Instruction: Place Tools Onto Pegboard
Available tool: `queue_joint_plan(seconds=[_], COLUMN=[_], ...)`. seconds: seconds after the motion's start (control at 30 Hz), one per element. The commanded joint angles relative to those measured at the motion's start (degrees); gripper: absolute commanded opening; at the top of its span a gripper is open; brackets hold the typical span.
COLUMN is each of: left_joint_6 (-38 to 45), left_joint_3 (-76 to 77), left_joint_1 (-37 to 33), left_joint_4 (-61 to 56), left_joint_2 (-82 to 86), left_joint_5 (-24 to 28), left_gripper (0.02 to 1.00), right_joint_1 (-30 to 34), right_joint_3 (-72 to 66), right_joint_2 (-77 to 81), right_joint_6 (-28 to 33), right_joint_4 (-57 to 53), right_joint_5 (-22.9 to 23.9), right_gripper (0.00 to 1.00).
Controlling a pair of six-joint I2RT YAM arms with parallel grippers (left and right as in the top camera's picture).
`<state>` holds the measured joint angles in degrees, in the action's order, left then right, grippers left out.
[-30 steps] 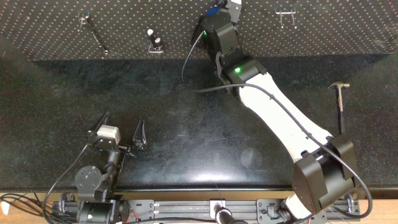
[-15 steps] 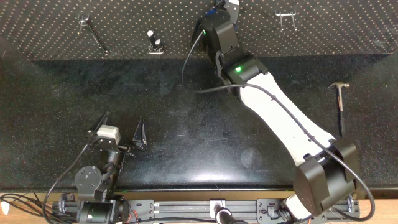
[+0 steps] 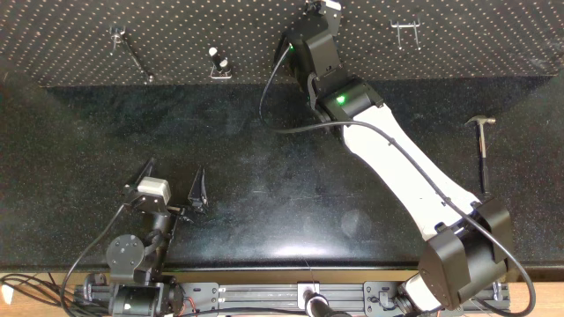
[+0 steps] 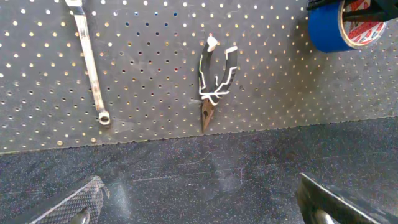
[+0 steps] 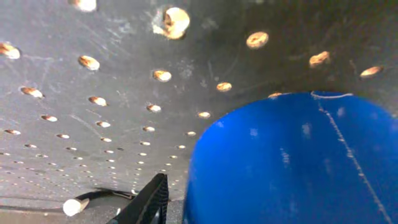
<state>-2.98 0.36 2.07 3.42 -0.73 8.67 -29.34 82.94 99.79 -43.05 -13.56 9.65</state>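
A pegboard (image 3: 493, 35) stands along the far edge of the black table (image 3: 264, 158). The right arm reaches from the near right corner diagonally up to the board, a little right of its middle. The right jaws are closed on a roll of blue tape (image 4: 343, 26), holding it up close against the perforated face. In the right wrist view the roll (image 5: 292, 162) sits just in front of the holes, though whether it touches the board cannot be told. A wrench (image 4: 87, 56) hangs upright on the left part of the pegboard. A pair of black-and-white pliers (image 4: 214, 81) hangs to its right, nose pointing down, between the wrench and the tape. Further right on the board a bare metal hook (image 3: 405, 28) sticks out. A hammer (image 3: 482, 150) lies on the table near the right edge, with its head toward the far edge and its handle toward the near edge. The left arm sits low near the near edge, toward the left corner. The left jaws are spread wide with nothing between them and face the pegboard.
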Motion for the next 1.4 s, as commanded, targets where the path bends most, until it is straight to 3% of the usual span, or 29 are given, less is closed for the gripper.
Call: queue_joint_plan(seconds=[0.03,0.3,0.7,0.93,1.03,1.4], left_joint_6=[0.7,0.7,0.7,0.7,0.7,0.7], left_joint_3=[0.0,0.0,0.0,0.0,0.0,0.0], left_joint_1=[-0.2,-0.2,-0.2,-0.2,-0.2,-0.2], left_joint_4=[0.3,0.3,0.3,0.3,0.3,0.3], left_joint_2=[0.5,0.5,0.5,0.5,0.5,0.5], left_joint_5=[1.2,1.2,1.2,1.2,1.2,1.2], left_gripper=[0.996,0.996,0.996,0.996,0.996,0.996], right_joint_1=[0.6,0.7,0.7,0.7,0.8,2.1], right_joint_3=[-0.1,-0.1,-0.1,-0.1,0.0,0.7], right_joint_2=[-0.6,1.7,1.9,1.9,1.9,0.4], right_joint_6=[-0.9,-0.9,-4.6,-8.1,-9.7,-10.6], right_joint_4=[1.1,3.0,7.7,4.5,4.2,-0.4], right_joint_5=[5.0,5.0,-6.1,-6.4,-8.8,-9.3], right_gripper=[0.345,0.345,0.345,0.340,0.340,0.338])
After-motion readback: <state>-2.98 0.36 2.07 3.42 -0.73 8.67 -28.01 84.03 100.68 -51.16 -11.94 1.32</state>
